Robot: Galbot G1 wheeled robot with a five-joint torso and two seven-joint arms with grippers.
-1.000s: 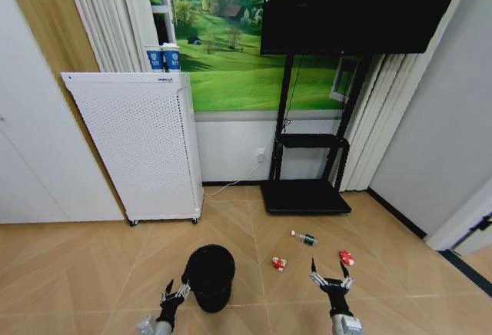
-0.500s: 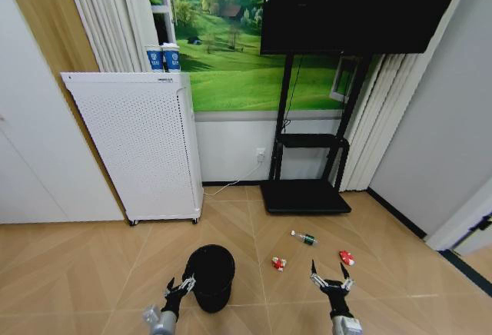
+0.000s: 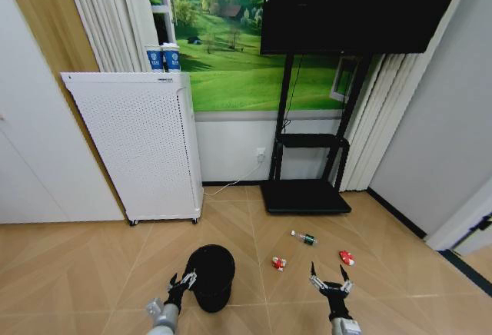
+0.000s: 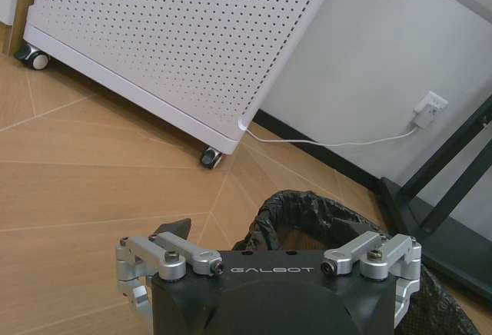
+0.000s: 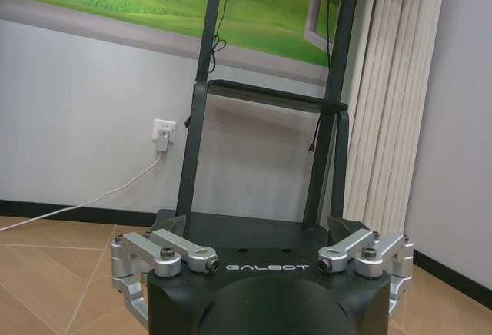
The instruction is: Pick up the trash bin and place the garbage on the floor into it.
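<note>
The black trash bin (image 3: pixel 211 276) stands on the wooden floor at the lower middle of the head view, lined with a black bag. My left gripper (image 3: pixel 182 283) is open right beside the bin's left rim; the left wrist view shows that rim (image 4: pixel 323 212) just beyond its spread fingers. The garbage lies to the right of the bin: a red-and-white wrapper (image 3: pixel 278 263), a clear bottle with a green label (image 3: pixel 304 237) and another red-and-white piece (image 3: pixel 347 257). My right gripper (image 3: pixel 330 280) hangs open above the floor, a little short of those pieces.
A tall white perforated appliance on wheels (image 3: pixel 138 147) stands at the back left. A black TV stand (image 3: pixel 304 195) with a big screen is at the back right, its base (image 5: pixel 254 231) ahead of the right wrist. A white cable (image 4: pixel 323 141) runs to a wall socket.
My left gripper has moved in toward the bin's left rim. The right gripper has stayed in place.
</note>
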